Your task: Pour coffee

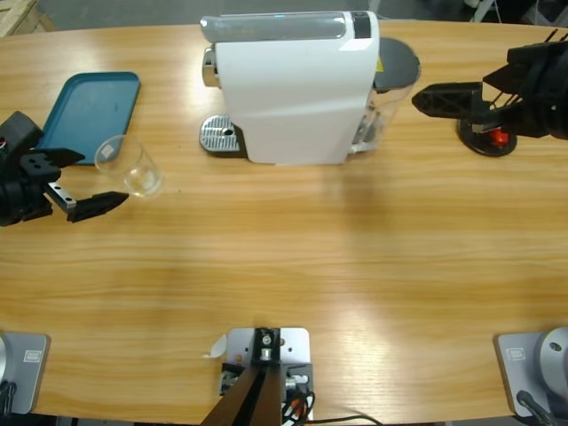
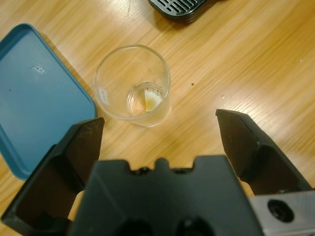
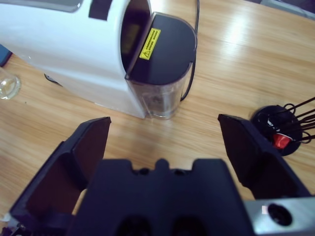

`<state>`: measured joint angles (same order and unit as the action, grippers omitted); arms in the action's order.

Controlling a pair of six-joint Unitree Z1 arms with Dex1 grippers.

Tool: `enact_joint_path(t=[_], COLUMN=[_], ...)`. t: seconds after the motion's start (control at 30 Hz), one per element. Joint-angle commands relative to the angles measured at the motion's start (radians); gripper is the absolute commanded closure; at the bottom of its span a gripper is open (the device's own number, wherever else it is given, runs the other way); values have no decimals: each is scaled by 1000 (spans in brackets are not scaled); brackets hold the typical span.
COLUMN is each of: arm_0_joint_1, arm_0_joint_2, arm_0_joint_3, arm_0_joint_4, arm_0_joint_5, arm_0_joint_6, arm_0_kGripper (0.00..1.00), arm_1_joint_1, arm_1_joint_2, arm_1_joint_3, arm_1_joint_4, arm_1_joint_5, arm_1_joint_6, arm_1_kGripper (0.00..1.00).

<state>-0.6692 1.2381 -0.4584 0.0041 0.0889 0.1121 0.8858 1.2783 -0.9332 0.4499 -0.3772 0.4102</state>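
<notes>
On the long wooden table (image 1: 293, 257) seen from above, a white coffee machine (image 1: 297, 89) stands at the far middle, its drip grate (image 1: 220, 136) poking out on its left and its clear water tank (image 1: 390, 89) half hidden behind its right end. A blue tray (image 1: 93, 111) lies far left, and a clear glass (image 1: 133, 166) stands just beside its near corner. The left gripper (image 1: 84, 200) comes in from the left edge, jaws apart, close to the glass but not touching; the right gripper (image 1: 444, 99) enters from the right edge over a black stand with a red capsule (image 1: 500, 138), partly covered by the arm. Along the left wrist, the open jaws frame the glass (image 2: 133, 86), which is empty, with only a pale reflection at the bottom; the tray (image 2: 34, 103) is cut off at the left. Along the right wrist, the jaws stand wide apart before the tank (image 3: 162, 73), whose contents cannot be told, and the stand (image 3: 280, 130) is clipped at the right.
</notes>
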Motion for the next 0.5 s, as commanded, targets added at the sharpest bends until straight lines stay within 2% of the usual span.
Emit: enact_joint_path(t=[0.03, 0.3, 0.5], arm_0_joint_1=[75, 99, 109], arm_0_joint_2=[10, 197, 278], arm_0_joint_3=[57, 93, 99], arm_0_joint_4=[-91, -298, -350], arm_0_joint_5=[22, -105, -88], arm_0_joint_6=[-12, -7, 2], arm_0_kGripper=[0, 0, 0], arm_1_joint_1=[-7, -17, -37], arm_1_joint_2=[23, 42, 70], arm_1_joint_3=[48, 71, 67], arm_1_joint_4=[-26, -45, -60], arm_1_joint_5=[7, 9, 20], arm_1_joint_6=[14, 27, 27], arm_1_kGripper=[0, 0, 0])
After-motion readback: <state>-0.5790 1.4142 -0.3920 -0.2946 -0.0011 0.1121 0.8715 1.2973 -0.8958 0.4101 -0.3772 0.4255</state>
